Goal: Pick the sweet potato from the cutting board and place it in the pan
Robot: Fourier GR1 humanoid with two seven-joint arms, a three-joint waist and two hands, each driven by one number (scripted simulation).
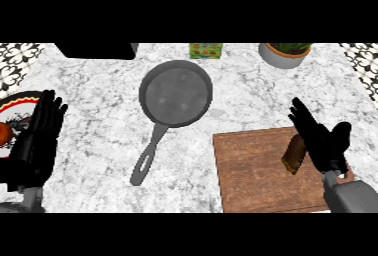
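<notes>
White-grey marbled stone counter [96, 150] is carrying everything. Dark grey round metal pan [176, 93] is sitting mid-counter, nothing in it, handle running toward the near edge. Brown wooden cutting board [255, 172] is lying at the near right corner. Brown oblong sweet potato [294, 155] is at the right hand, over the board's right side; whether the hand touches it is unclear. Left hand [38, 132] is resting at the left edge, fingers released, over a patterned round plate [16, 102].

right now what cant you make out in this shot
- Sweet potato, head view: its right side is hidden behind the right hand; whether the hand touches it is unclear.
- Plate: cut by the left edge, partly covered by the left hand.
- Cutting board: near corner hidden by the right forearm.
- Small box: label too small to read.
</notes>
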